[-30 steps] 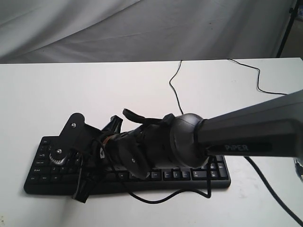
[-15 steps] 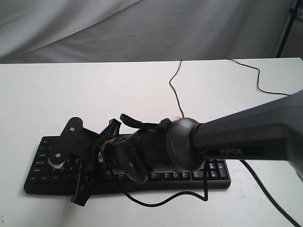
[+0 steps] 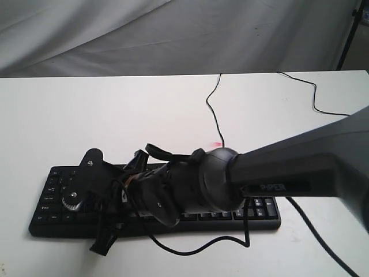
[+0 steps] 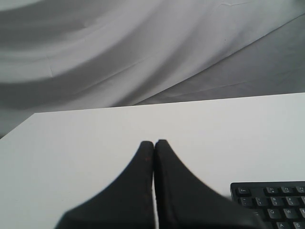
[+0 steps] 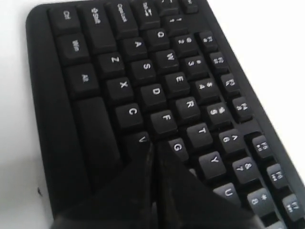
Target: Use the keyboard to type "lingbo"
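Exterior view: The keyboard [image 3: 57,222] is lying flat on the white table [image 3: 86,115], near the table's front edge and left of centre, with its long side running across the view. Its thin black cable [image 3: 214,109] is trailing from the rear edge towards the back of the table. The right arm [image 3: 288,167] is spanning the view from the right and covering the middle of the keyboard; its far end is sitting over the left half of the keys. The fingertips cannot be made out here. A thin black lead [image 3: 196,247] is hanging from the arm in a loop in front of the keyboard. A grey cloth [image 3: 173,34] is hanging behind the table.

Left wrist view: The left gripper [image 4: 153,142] is holding its two fingers pressed together with nothing between them. It is sitting above bare table, beside the Esc corner of the keyboard [image 4: 271,200] and apart from it.

Right wrist view: The right gripper [image 5: 153,145] is likewise holding its fingers closed, with nothing in its grasp. The joined tip is pointing down at the keyboard [image 5: 95,119], at the spot where the V, F and G keys meet. Whether it is touching a key cannot be told
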Robot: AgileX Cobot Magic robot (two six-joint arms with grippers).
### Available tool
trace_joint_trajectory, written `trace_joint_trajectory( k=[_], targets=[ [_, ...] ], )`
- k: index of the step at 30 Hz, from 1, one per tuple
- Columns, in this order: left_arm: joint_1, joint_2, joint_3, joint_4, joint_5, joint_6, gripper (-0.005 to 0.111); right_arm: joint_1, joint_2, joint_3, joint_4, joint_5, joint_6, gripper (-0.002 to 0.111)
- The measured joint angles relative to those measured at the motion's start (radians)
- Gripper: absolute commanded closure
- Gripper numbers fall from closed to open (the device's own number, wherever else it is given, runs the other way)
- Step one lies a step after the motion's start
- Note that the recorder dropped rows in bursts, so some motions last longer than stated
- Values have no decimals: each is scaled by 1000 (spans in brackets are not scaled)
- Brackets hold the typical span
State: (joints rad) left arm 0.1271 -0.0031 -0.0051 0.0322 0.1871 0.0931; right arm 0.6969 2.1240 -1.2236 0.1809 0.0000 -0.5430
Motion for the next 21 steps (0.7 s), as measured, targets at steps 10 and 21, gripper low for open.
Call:
trace_joint_trajectory(
  k=[10,21],
  targets=[
    [0,0,0,0,0,0,106,0,-26,0,0,21,0,108],
    [0,0,0,0,0,0,106,-74,-54,0,-26,43,0,108]
  ],
)
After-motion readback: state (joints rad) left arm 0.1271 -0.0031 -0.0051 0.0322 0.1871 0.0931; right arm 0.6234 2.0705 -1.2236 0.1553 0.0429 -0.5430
